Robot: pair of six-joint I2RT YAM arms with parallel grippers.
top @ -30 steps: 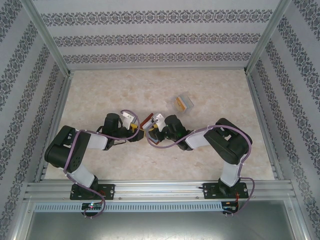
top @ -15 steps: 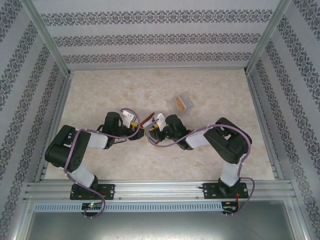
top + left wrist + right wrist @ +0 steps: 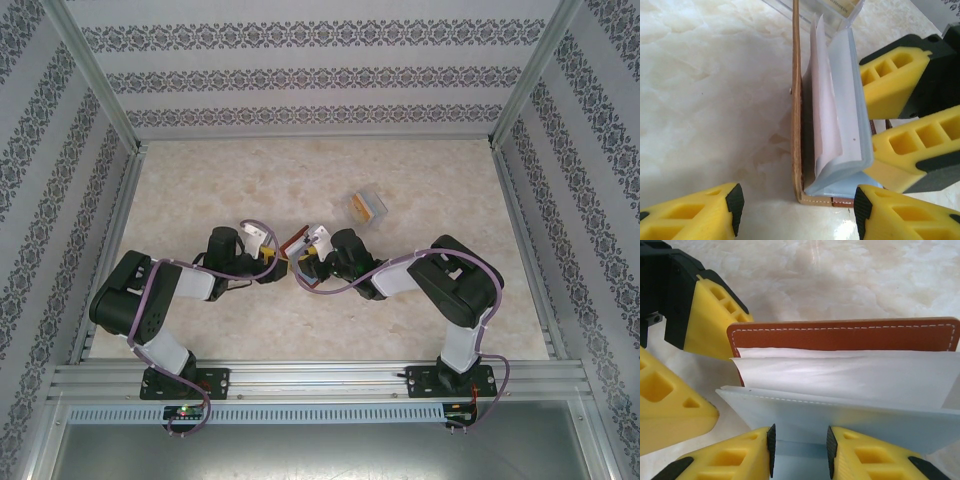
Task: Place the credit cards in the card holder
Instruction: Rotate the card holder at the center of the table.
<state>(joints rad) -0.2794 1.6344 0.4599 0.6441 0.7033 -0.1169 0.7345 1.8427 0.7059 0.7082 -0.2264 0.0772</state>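
Tabletop: pale marbled surface. Both arms reach in to meet near its middle.
Left gripper: open. Its yellow fingers stand wide apart, one on each side of the folded bottom edge of the card holder. The left pad is well clear of the leather, and the right pad sits just beside the brown corner.
Card holder: between the two grippers at mid-tabletop, standing on edge and spread open. From the left wrist, the reddish-brown leather wall is upright on the left and a short brown stitched strip lies along the bottom. A tiny stud shows on the outer face.
Pale sheet: thin, white and slightly curled, tucked between the leather wall and the lining. I cannot tell whether it is a card.
Blue-grey lining: leans away from the leather wall toward the right.
Right gripper: jaws partly apart, with blue-grey lining showing between the pads. I cannot tell whether they pinch it. From the left wrist, its fingers sit against the right side of the lining.
Clear plastic box: beyond and to the right of the grippers, apart from them.
Credit cards: an orange-tan stack inside that box, not in the card holder.
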